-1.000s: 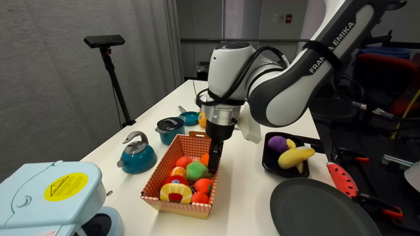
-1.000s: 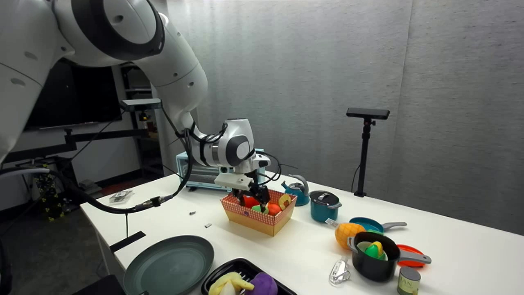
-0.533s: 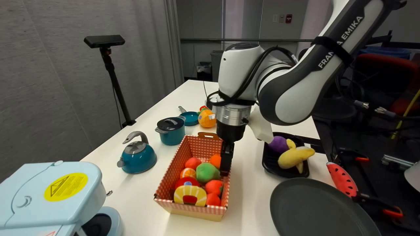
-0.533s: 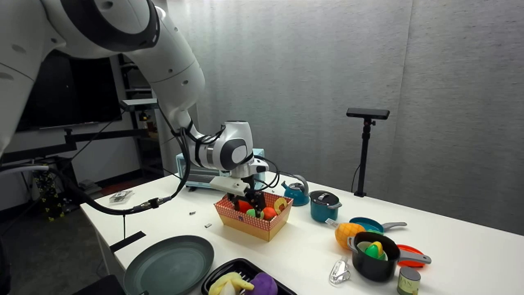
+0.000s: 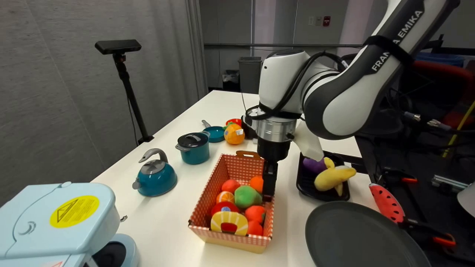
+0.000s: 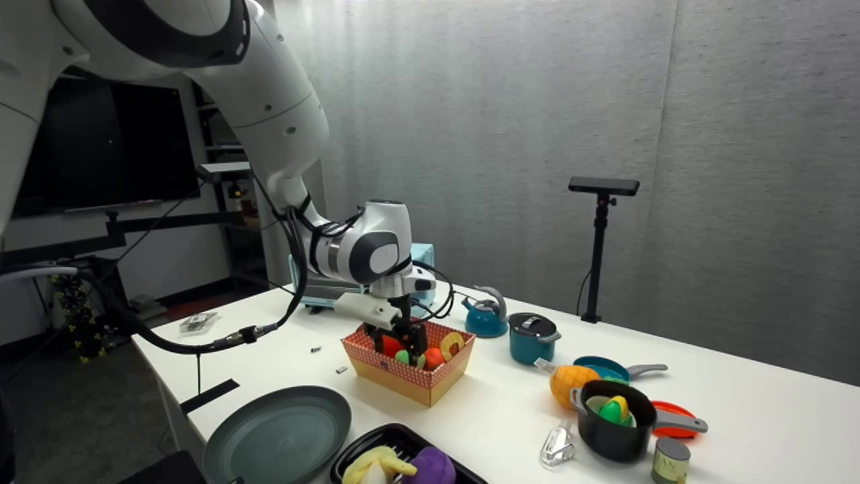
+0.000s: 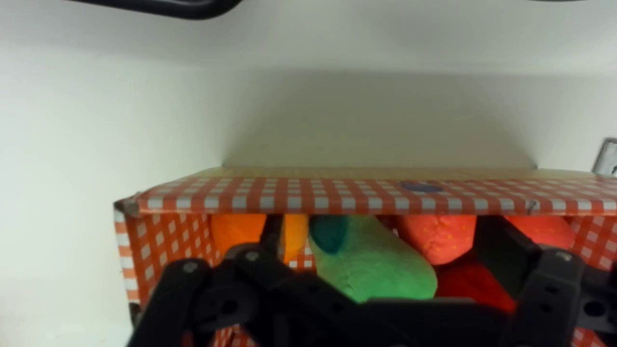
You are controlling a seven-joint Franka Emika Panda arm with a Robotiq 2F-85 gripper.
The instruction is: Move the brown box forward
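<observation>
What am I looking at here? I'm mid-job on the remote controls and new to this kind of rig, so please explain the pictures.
The machine is one robot arm ending in a gripper with two black fingers. Two views come from cameras outside the robot; the third is from the wrist, looking down past the gripper.

On the white table stands the brown box, tan and red-checked, with toy fruit inside. Around it are a teal kettle, a lidded teal pot, a dark plate and a black tray carrying a purple toy and a yellow toy.

Nothing appears held: the fingers stand apart, their tips inside the box. A green toy shows between them in the wrist view; whether they touch it or the box, I cannot tell.
</observation>
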